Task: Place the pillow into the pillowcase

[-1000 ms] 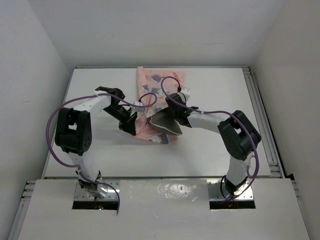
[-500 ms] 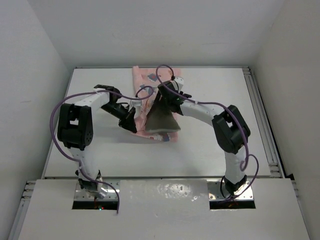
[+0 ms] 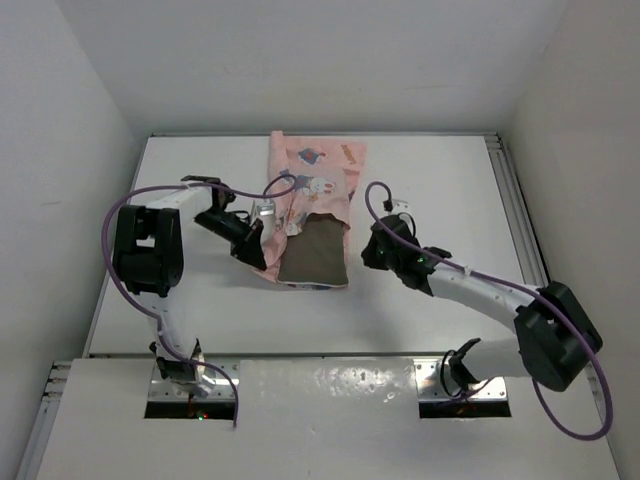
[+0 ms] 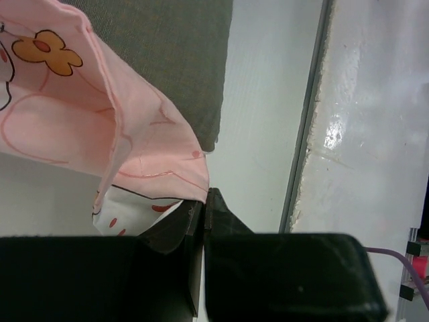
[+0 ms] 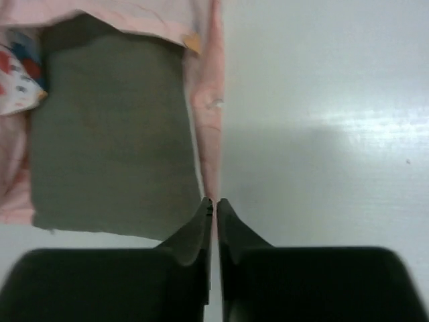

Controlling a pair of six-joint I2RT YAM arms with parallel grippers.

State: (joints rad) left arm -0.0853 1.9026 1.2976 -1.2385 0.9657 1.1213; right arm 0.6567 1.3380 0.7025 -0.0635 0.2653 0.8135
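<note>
The pink printed pillowcase [image 3: 315, 175] lies at the table's far middle. The olive-grey pillow [image 3: 312, 258] lies flat with its far end inside the case and its near part sticking out of the opening. My left gripper [image 3: 258, 255] is shut on the case's near left edge; in the left wrist view the pink fabric [image 4: 67, 121] runs into my closed jaws [image 4: 205, 198], with the pillow [image 4: 174, 54] behind it. My right gripper [image 3: 372, 250] is shut and empty, just right of the pillow. In the right wrist view its tips [image 5: 214, 202] point along the case's right edge [image 5: 208, 100], beside the pillow [image 5: 107, 134].
The white table [image 3: 200, 300] is bounded by walls at the back and sides. A metal rail [image 3: 520, 220] runs along its right edge. Purple cables loop above both arms. A glossy ledge [image 4: 375, 134] lies beyond the table's near edge.
My right gripper has let go of the pillow and drawn back to the right and nearer. The pillow has dropped from tilted to lying flat. The left gripper has kept its hold.
</note>
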